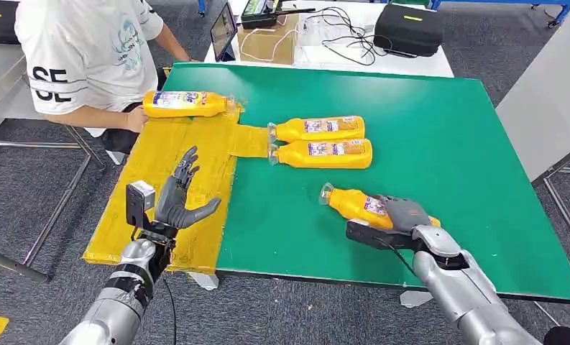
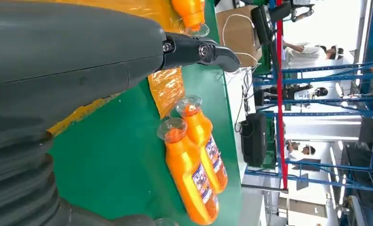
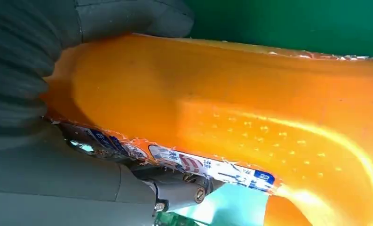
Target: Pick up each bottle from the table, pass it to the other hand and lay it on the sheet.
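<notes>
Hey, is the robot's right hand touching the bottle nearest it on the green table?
Touching. In the right wrist view the right hand wraps against the orange bottle; the head view shows its fingers over the bottle's lower end.

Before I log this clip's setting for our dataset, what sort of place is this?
Probably a robotics lab or workshop, not a home. A green-topped work table stands on grey carpet, a white bench behind holds a laptop, loose cables and a black equipment case, and blue metal racking lines the room.
</notes>
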